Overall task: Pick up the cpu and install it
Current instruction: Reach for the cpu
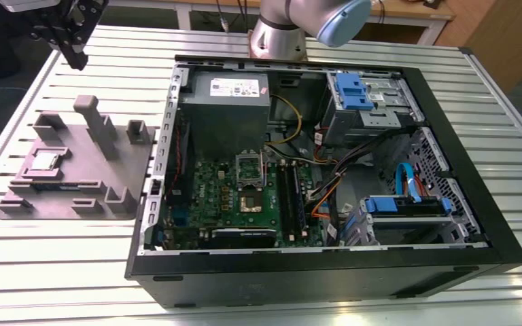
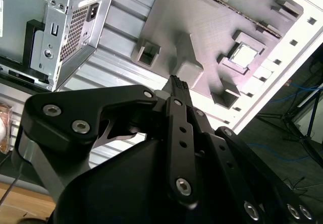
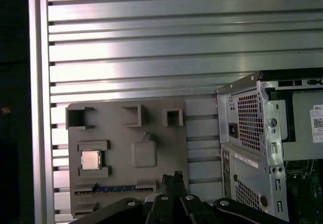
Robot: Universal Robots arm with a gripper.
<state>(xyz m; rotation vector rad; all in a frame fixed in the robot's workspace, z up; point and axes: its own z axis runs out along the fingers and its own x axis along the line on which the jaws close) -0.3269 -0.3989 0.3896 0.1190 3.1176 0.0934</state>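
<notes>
Jaws closed on nothing hover over the worktop by the grey tray. The cpu (image 1: pixel 43 161) lies in a recess of the grey tray (image 1: pixel 127 178), probably to keep it square for grasping, to the exterior view's left of the computer case (image 1: pixel 334 275).

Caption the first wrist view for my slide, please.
Gripper hovering by the grey tray holding the cpu, computer case beside it.

Small silver-grey square cpu (image 1: pixel 43 161), lying flat, in a recess of the tray (image 1: pixel 116 173)
</notes>
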